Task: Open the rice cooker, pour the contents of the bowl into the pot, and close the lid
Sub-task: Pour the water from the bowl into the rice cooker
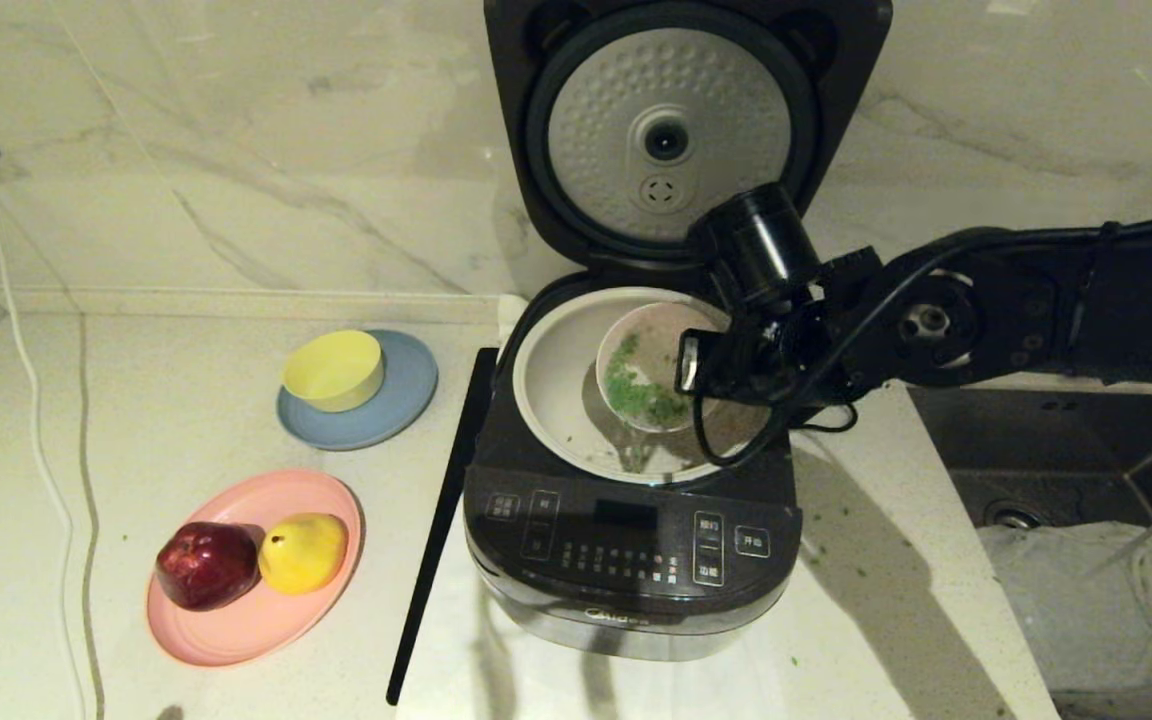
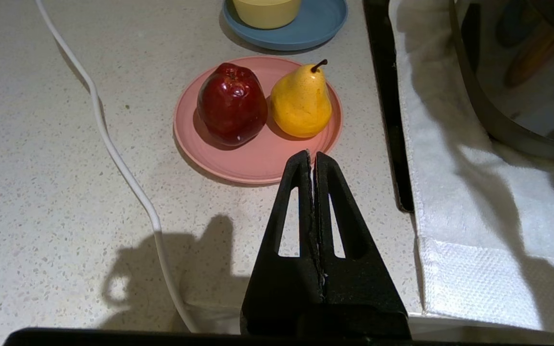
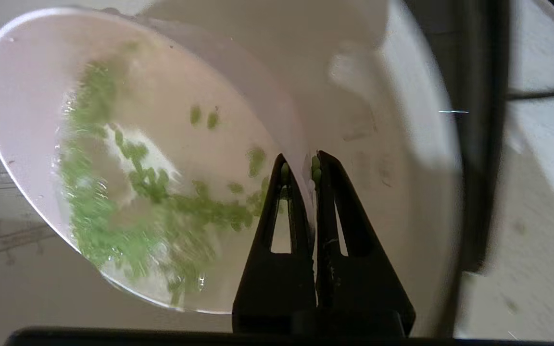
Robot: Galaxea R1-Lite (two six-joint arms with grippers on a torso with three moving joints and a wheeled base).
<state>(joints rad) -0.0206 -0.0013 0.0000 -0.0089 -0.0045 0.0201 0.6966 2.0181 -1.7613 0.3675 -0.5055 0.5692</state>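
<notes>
The rice cooker (image 1: 626, 560) stands open, its lid (image 1: 671, 130) upright with the dimpled silver disc facing me. My right gripper (image 1: 711, 365) is shut on the rim of the pale pink bowl (image 1: 651, 335), one finger inside and one outside. It holds the bowl tilted over the cream-white pot (image 1: 546, 380). Green contents (image 1: 641, 395) slide toward the bowl's lower edge, and some lie in the pot. The right wrist view shows the gripper (image 3: 301, 161) pinching the bowl (image 3: 31, 120) with green bits (image 3: 147, 182) inside. My left gripper (image 2: 312, 156) hangs shut and empty over the counter.
A yellow bowl (image 1: 333, 370) sits on a blue plate (image 1: 406, 400) left of the cooker. Nearer me, a pink plate (image 1: 236, 620) holds a red apple (image 1: 206, 565) and a yellow pear (image 1: 303, 552). A white cable (image 1: 26, 400) runs along the left. A sink (image 1: 1036, 470) lies to the right.
</notes>
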